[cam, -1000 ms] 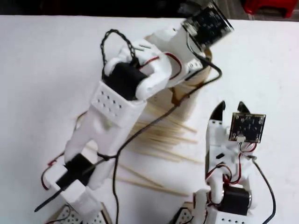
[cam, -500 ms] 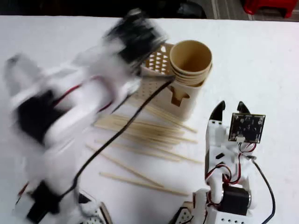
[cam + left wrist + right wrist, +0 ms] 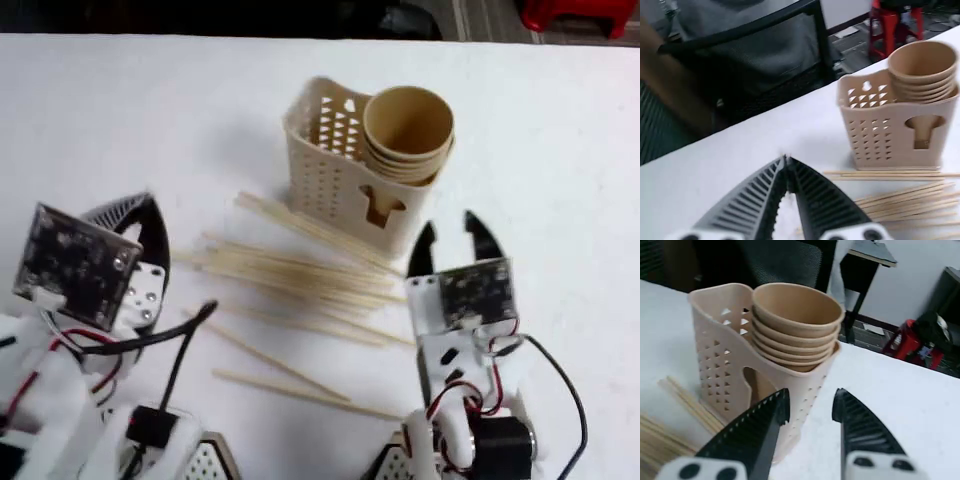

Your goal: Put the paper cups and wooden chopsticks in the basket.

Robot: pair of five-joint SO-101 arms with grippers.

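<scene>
Right now my left fingers (image 3: 786, 167) are pressed together on nothing, and my right fingers (image 3: 810, 402) stand parted and empty. Just ahead of the right pair stands the basket (image 3: 720, 340), its near wall in the way, with the stacked paper cups (image 3: 797, 315) inside. Loose wooden chopsticks (image 3: 300, 275) lie on the white surface (image 3: 120, 110) between both pairs, some reaching the basket's foot. Bare room lies ahead of the left pair.

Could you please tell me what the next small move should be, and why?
Probably lower the open right gripper onto the chopsticks: the paper cups already sit stacked in the basket, while the chopsticks lie loose on the table beside it, close to that gripper.
</scene>
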